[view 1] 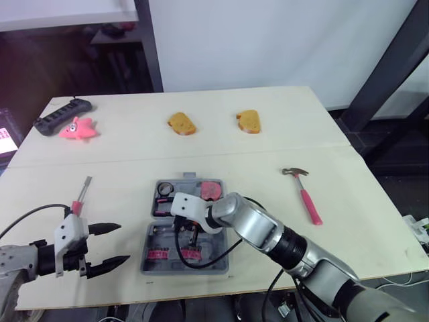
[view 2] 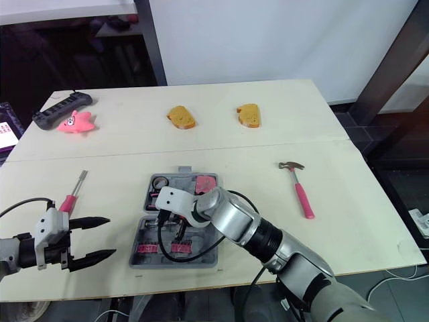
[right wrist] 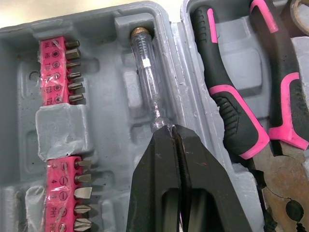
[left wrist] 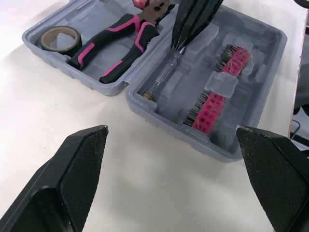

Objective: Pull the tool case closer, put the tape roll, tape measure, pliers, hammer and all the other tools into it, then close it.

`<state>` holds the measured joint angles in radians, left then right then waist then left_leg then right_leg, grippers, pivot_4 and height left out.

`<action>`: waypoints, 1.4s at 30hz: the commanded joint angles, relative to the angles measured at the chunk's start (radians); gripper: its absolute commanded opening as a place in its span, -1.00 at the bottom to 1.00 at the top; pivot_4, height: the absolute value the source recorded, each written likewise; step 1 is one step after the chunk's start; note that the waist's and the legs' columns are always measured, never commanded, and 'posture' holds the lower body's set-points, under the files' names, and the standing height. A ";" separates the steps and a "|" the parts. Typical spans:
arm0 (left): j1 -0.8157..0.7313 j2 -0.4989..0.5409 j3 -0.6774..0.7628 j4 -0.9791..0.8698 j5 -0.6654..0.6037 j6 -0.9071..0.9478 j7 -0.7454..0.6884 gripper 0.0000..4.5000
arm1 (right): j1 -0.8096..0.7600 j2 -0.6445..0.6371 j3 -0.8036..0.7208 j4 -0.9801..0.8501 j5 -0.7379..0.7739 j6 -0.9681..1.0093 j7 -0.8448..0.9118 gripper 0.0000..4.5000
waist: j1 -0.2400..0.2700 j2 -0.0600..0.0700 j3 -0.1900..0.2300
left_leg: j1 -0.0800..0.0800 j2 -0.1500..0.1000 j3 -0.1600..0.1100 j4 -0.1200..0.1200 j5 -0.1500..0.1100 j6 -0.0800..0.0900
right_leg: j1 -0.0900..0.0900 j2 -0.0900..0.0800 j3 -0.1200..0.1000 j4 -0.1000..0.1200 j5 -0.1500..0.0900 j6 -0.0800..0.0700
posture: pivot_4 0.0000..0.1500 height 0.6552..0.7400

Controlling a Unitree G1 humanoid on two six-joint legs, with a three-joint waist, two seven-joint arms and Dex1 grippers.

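The grey tool case (view 1: 216, 265) lies open near the table's front edge. Its far half holds the tape roll (left wrist: 59, 37), the pink-and-black pliers (right wrist: 227, 96) and a pink tape measure (view 1: 212, 190). The near half holds pink bit strips (right wrist: 60, 63) and a clear tester screwdriver (right wrist: 145, 77) lying in its slot. My right gripper (right wrist: 173, 133) is down inside the case, shut on that screwdriver's tip. My left gripper (view 1: 123, 243) hovers open just left of the case, holding nothing. The pink-handled hammer (view 1: 307, 198) lies to the right, and a pink-handled screwdriver (view 1: 80, 196) to the left.
Two bread-shaped toys (view 1: 181, 123) (view 1: 249, 121) lie at the back of the table, with a pink star toy (view 1: 78, 129) and a black power strip (view 1: 62, 115) at the back left. A black cable (view 1: 201, 260) loops over the case.
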<state>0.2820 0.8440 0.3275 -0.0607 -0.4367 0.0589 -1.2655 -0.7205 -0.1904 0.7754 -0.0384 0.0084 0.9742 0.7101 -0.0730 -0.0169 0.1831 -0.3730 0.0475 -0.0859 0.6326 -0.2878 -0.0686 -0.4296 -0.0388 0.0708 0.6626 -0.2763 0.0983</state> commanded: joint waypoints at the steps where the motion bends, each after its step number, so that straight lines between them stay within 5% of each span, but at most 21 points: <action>1: 0.001 0.005 0.007 -0.012 -0.003 -0.008 -0.001 1.00 | 0.010 0.027 0.024 0.021 -0.012 -0.002 -0.007 -0.97 | -0.001 0.000 0.000 | 0.000 0.000 0.000 0.000 0.000 0.000 | 0.000 0.000 0.000 0.000 0.000 0.000 | 1.00 1.00; 18: -0.009 0.005 0.008 -0.005 -0.001 -0.006 0.003 1.00 | 0.014 0.063 0.025 0.082 -0.046 -0.016 0.002 -0.97 | -0.025 -0.001 -0.001 | 0.003 0.006 -0.001 -0.001 0.000 0.000 | 0.001 0.008 0.002 0.001 0.000 -0.004 | 1.00 1.00; 31: -0.010 -0.006 0.027 -0.002 -0.025 0.008 0.008 1.00 | 0.049 -0.074 -0.429 -0.376 0.218 -0.158 0.120 -0.97 | -0.020 0.000 0.000 | 0.000 0.006 -0.002 0.000 0.000 0.000 | -0.001 0.008 0.002 0.000 0.000 -0.004 | 1.00 1.00; 40: 0.007 0.060 0.229 0.218 -0.028 -0.019 0.026 1.00 | 0.452 -0.423 -0.904 -0.519 0.372 -0.157 0.180 -0.97 | 0.010 -0.001 0.001 | 0.000 0.006 -0.001 0.000 0.000 0.000 | -0.001 0.008 0.002 -0.001 -0.001 -0.006 | 1.00 1.00; 42: 0.011 0.098 0.283 0.339 -0.014 -0.059 0.015 1.00 | 0.620 -0.515 -1.028 -0.472 0.350 -0.243 0.225 -0.73 | 0.018 -0.002 0.001 | 0.000 0.006 -0.001 0.000 0.000 0.000 | 0.000 0.008 0.002 -0.002 -0.002 -0.007 | 1.00 1.00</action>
<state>0.2873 0.9176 0.5438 0.2189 -0.4580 0.0361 -1.2419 -0.1436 -0.6795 -0.1656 -0.5165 0.3589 0.7873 0.9027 -0.0553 -0.0185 0.1842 -0.3731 0.0533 -0.0864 0.6321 -0.2879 -0.0684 -0.4296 -0.0304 0.0732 0.6597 -0.2782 0.0913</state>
